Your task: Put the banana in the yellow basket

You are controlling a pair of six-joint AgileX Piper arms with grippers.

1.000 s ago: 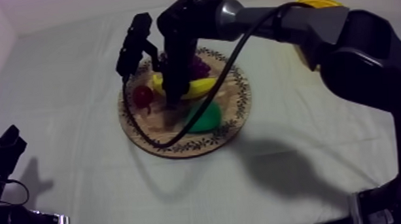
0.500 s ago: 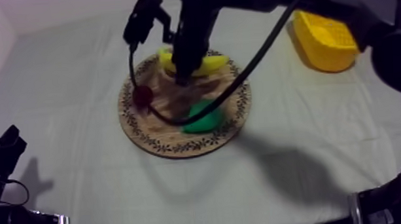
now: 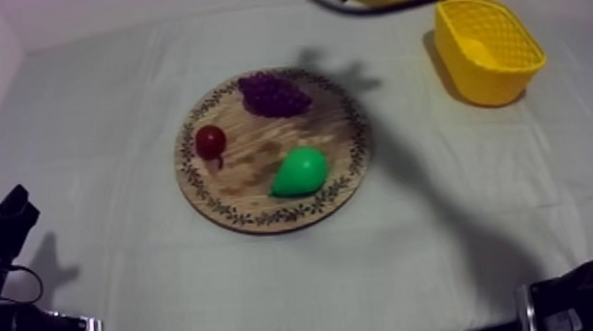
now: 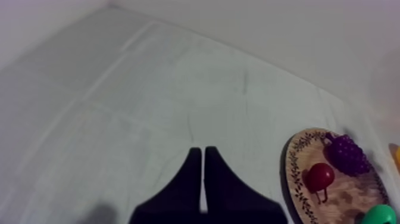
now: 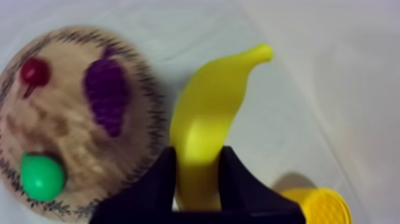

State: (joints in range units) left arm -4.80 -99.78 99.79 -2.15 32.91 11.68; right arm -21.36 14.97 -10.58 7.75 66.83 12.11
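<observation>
- The right pincer (image 5: 198, 159) is clamped on the banana (image 5: 209, 113). Its two black fingers press the lower part of the fruit from both sides, and the rest sticks out beyond them.
- The banana hangs in the air above the cloth, just beside the patterned rim of the wooden board (image 5: 59, 128). The yellow basket (image 5: 318, 205) is near on its other side.
- The left pincer (image 4: 200, 154) has its fingers together as a narrow wedge with nothing between them. It is low over bare cloth, well apart from the board.
- On the board lie the bunch of grapes (image 3: 273, 93), the small red fruit (image 3: 210, 140) and the pear (image 3: 299, 171), none of them touching another.
- The worktop (image 3: 411, 249) between the board's rim and the basket is bare. The basket stands near the far right edge.
- Half a second ago the right arm covered the board, with the banana just above it. Now the arm has gone up to the far edge, the banana is off the board, and the other three fruits have stayed in place.
</observation>
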